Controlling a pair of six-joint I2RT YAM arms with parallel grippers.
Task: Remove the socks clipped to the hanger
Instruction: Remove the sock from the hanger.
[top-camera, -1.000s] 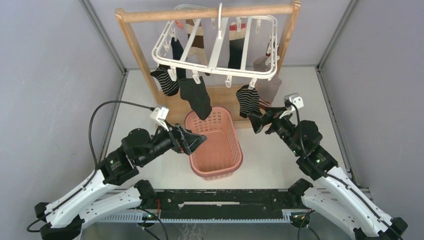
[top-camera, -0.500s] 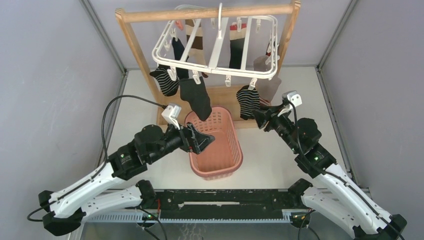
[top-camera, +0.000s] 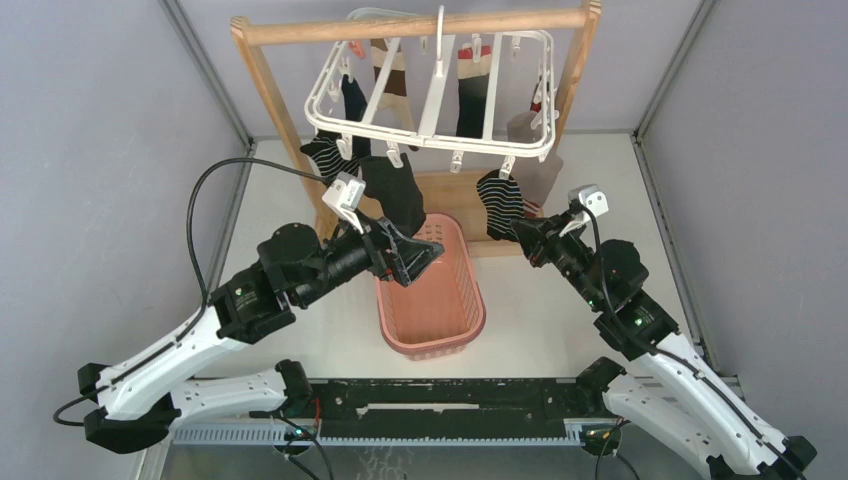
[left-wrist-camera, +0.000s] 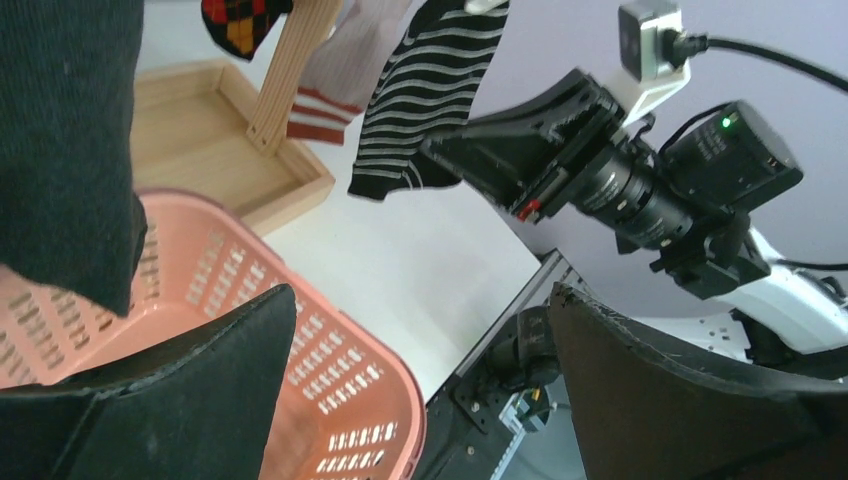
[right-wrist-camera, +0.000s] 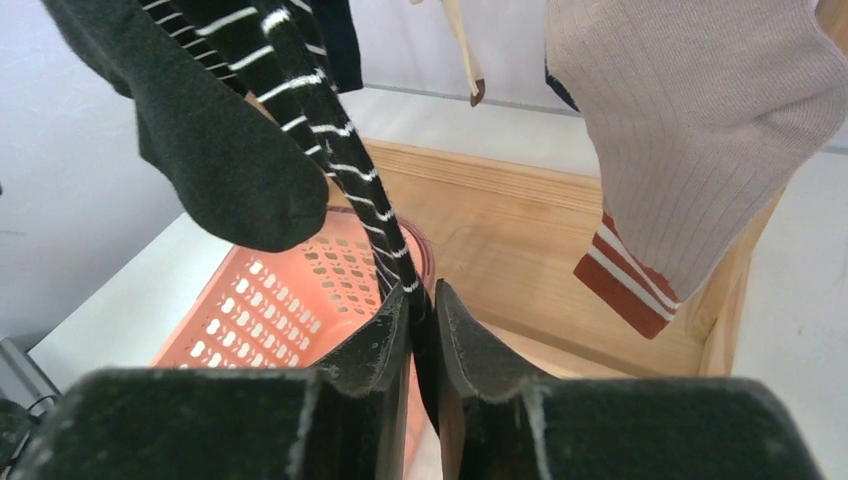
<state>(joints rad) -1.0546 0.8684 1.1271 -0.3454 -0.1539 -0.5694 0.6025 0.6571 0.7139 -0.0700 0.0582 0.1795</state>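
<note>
The white hanger (top-camera: 430, 92) hangs from the wooden rack with several socks clipped to it. My right gripper (top-camera: 515, 232) (right-wrist-camera: 420, 300) is shut on the toe end of a black sock with white stripes (top-camera: 499, 200) (right-wrist-camera: 300, 90), still clipped at the hanger's front right. A plain black sock (top-camera: 395, 195) (left-wrist-camera: 60, 150) hangs at the front middle. My left gripper (top-camera: 425, 258) (left-wrist-camera: 420, 295) stands wide open just below and beside it, over the basket, holding nothing. A grey sock with a red-white cuff (right-wrist-camera: 690, 130) hangs to the right.
A pink basket (top-camera: 432, 320) stands on the table under the hanger's front edge. The wooden rack (top-camera: 268, 90) has a flat base tray (right-wrist-camera: 520, 220) behind the basket. Another striped sock (top-camera: 325, 155) and a brown-and-cream one (top-camera: 395, 75) hang on the left side.
My right gripper stayed at the striped sock and closed on its toe. My left arm rose and reached forward toward the plain black sock, staying open.
</note>
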